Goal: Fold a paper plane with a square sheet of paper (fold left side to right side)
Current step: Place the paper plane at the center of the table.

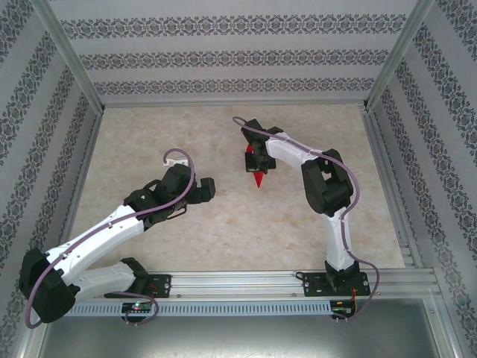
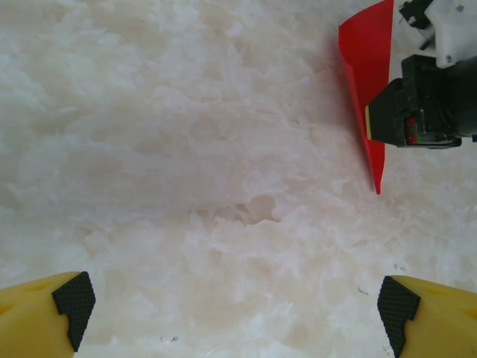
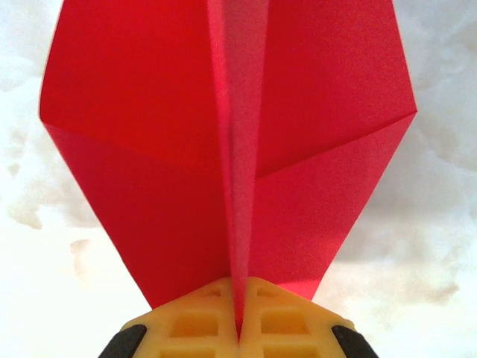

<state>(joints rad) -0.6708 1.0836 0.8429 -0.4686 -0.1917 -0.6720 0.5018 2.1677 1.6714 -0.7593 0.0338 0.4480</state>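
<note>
Top external view: pale marbled bench point(image 1: 223, 231). Left pincer point(image 1: 208, 188), mid-frame, is gaping wide with nothing in it. Right pincer point(image 1: 257, 158), upper middle, is clamped tight on the red paper plane point(image 1: 258, 180), nose poking out just below it.

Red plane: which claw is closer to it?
Right. The right claw is shut on the plane, pinching its centre crease. The left claw hangs open over the table, apart from the plane, which is off to its right.
</note>
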